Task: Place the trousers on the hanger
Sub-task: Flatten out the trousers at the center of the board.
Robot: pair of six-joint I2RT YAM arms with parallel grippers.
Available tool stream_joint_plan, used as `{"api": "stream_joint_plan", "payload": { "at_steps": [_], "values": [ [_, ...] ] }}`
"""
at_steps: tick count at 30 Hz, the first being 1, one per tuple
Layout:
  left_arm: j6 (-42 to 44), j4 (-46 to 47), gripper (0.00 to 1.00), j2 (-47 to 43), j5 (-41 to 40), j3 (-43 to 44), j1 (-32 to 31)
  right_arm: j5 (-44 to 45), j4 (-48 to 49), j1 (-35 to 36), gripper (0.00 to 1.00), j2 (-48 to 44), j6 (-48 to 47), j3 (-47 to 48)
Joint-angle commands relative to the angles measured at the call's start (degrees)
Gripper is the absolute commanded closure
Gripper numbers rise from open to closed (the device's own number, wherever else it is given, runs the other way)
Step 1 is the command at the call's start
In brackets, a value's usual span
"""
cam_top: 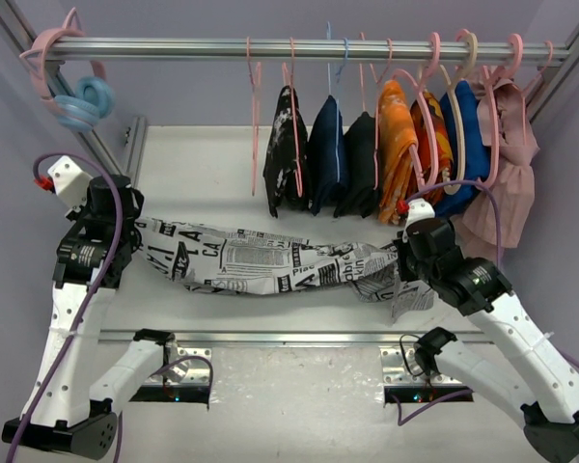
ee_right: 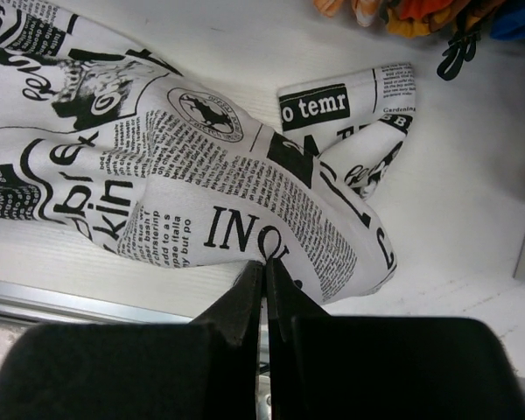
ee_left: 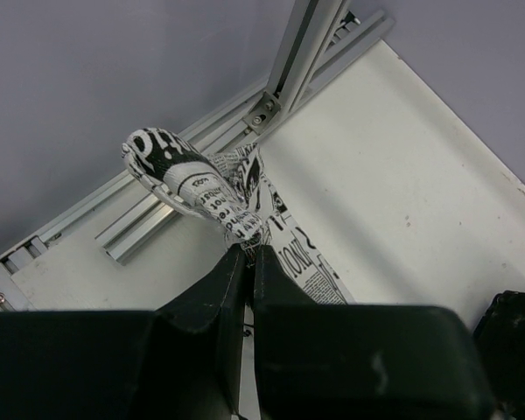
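Your left hand [ee_left: 248, 251] at 9 o'clock and right hand [ee_right: 264, 265] at 3 o'clock each pinch only a thin fold of the trousers [cam_top: 261, 262] stretched across the surface [cam_top: 203, 174], so lifting toward the hanger [cam_top: 255, 125] at 12 o'clock could pull an end free.

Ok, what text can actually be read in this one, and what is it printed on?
"o temr": white letters on a black bar, on the folded corner of the trousers.
"INO": large black letters on the trousers, just above the right gripper; a fold cuts off the rest.
"kin": bold black letters, sideways, on the trousers.
Fine newspaper columns on the trousers: too small to read.
Nothing but the trousers bears readable text.
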Motion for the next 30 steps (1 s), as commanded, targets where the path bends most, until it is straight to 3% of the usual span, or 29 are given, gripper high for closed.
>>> {"api": "stream_joint_plan", "payload": {
  "at_steps": [1,17,30],
  "values": [
    [-0.6,4.6,1.00,-0.3,-1.9,1.5,0.6,1.8,-1.5,-0.3,1.00,-1.2,0.3,3.0],
    [-3.6,6.2,1.00,1.9,0.3,-2.3,0.6,2.3,-8.6,-0.3,1.00,-6.1,-0.3,7.0],
    [-14.1,-1.0,1.00,-3.7,-5.9,-2.0,0.5,4.0,-11.5,-0.3,0.97,-9.7,0.8,6.2]
  ]
}}
